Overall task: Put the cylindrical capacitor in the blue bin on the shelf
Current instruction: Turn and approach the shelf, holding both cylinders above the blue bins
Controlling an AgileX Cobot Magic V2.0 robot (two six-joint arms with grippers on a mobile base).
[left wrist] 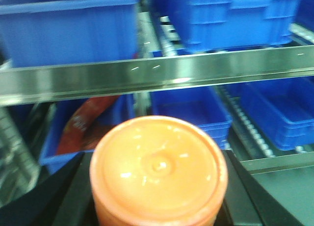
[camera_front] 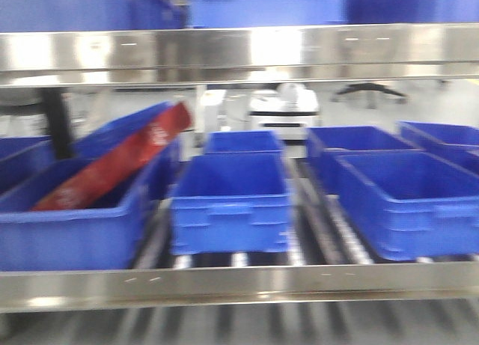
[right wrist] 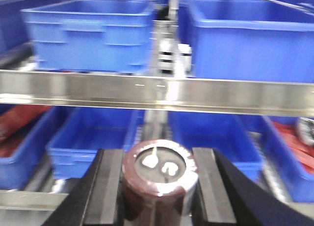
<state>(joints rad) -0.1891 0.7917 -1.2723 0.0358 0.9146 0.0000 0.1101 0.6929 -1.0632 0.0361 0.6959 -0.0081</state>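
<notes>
My right gripper [right wrist: 159, 184] is shut on the cylindrical capacitor [right wrist: 159, 167], a dark brown can with a silver-marked top, held upright between the black fingers [right wrist: 110, 187]. It is in front of the shelf's shiny steel rail [right wrist: 157, 91], level with the lower tier. An open blue bin [right wrist: 93, 138] lies behind it to the left and another [right wrist: 216, 133] to the right. My left gripper [left wrist: 158, 187] is shut on an orange round-topped container [left wrist: 158, 162] before the shelf rail [left wrist: 157, 74]. Neither gripper shows in the front view.
The front view shows the shelf [camera_front: 239, 281] with several blue bins on roller tracks, one in the middle [camera_front: 230, 203]. A red package [camera_front: 120, 162] leans in the left bin and also shows in the left wrist view [left wrist: 83, 123]. Red items [right wrist: 294, 142] lie in a lower right bin.
</notes>
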